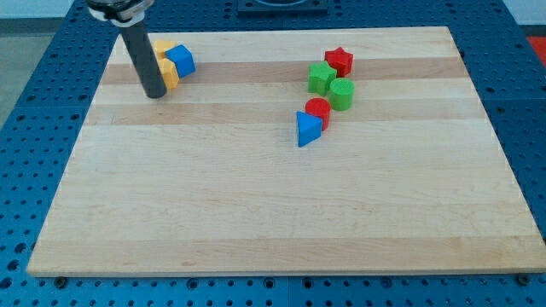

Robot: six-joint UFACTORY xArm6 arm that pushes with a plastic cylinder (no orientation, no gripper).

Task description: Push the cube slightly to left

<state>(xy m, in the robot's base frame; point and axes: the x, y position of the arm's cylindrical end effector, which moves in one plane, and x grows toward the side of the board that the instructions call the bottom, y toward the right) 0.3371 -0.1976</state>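
On the wooden board (pixel 281 213) I count eight small blocks in all. Two are blue, a cube (pixel 181 60) and a triangle-shaped block (pixel 307 129); two are red, a star (pixel 339 60) and a round cylinder (pixel 318 111); two are green, a star-like block (pixel 321 78) and a cylinder (pixel 342 94). Two are yellow, one (pixel 160 47) at the back and one (pixel 167 72) nearer, both partly hidden so their shapes cannot be told, and there is one dark rod (pixel 143 55).

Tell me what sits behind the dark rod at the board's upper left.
Behind my tip sit yellow blocks, partly covered by the rod, so their shapes and number are unclear. The blue cube touches them on the view's right, mostly visible.
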